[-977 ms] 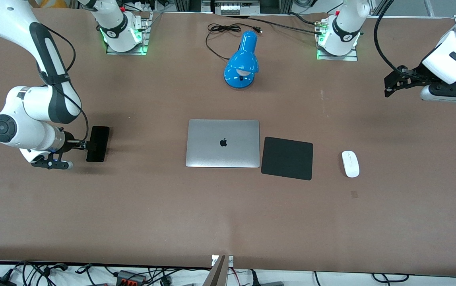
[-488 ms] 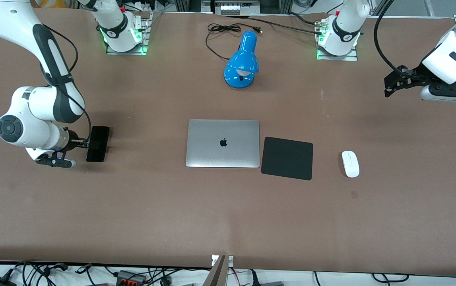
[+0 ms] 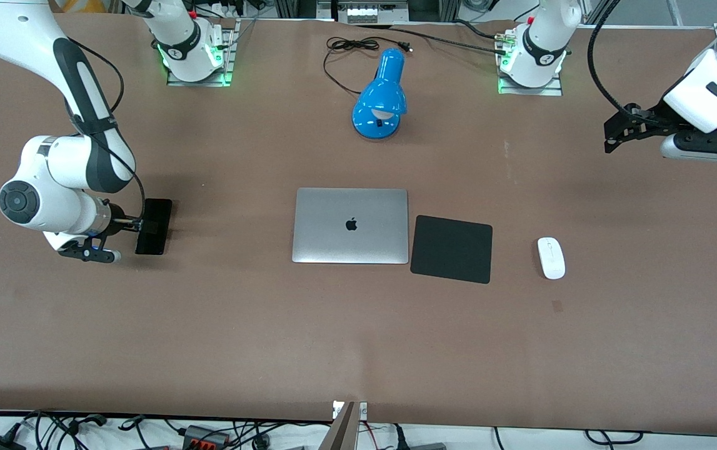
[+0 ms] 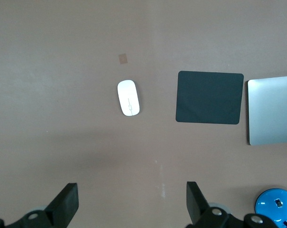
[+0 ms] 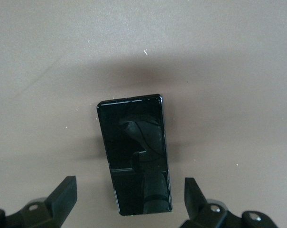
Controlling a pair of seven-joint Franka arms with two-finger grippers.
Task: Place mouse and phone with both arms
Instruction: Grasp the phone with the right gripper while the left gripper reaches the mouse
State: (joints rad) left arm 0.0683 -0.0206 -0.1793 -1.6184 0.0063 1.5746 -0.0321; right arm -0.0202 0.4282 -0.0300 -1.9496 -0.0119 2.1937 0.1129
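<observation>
The black phone (image 3: 154, 226) lies flat on the brown table toward the right arm's end. My right gripper (image 3: 136, 226) is open just over the phone's end. In the right wrist view the phone (image 5: 136, 152) lies between the spread fingers of the right gripper (image 5: 129, 192), which do not touch it. The white mouse (image 3: 551, 257) lies on the table beside the black pad. My left gripper (image 3: 613, 134) is open and empty, up in the air at the left arm's end, well apart from the mouse. The mouse also shows in the left wrist view (image 4: 128, 97), away from the left gripper (image 4: 131, 199).
A closed silver laptop (image 3: 350, 225) lies mid-table with a black square pad (image 3: 452, 248) beside it. A blue desk lamp (image 3: 380, 97) with its black cable lies nearer the arm bases. A small brown patch (image 3: 557, 305) is on the table near the mouse.
The right arm's wrist has shifted a little toward the phone. The phone, the mouse and the left arm have not moved.
</observation>
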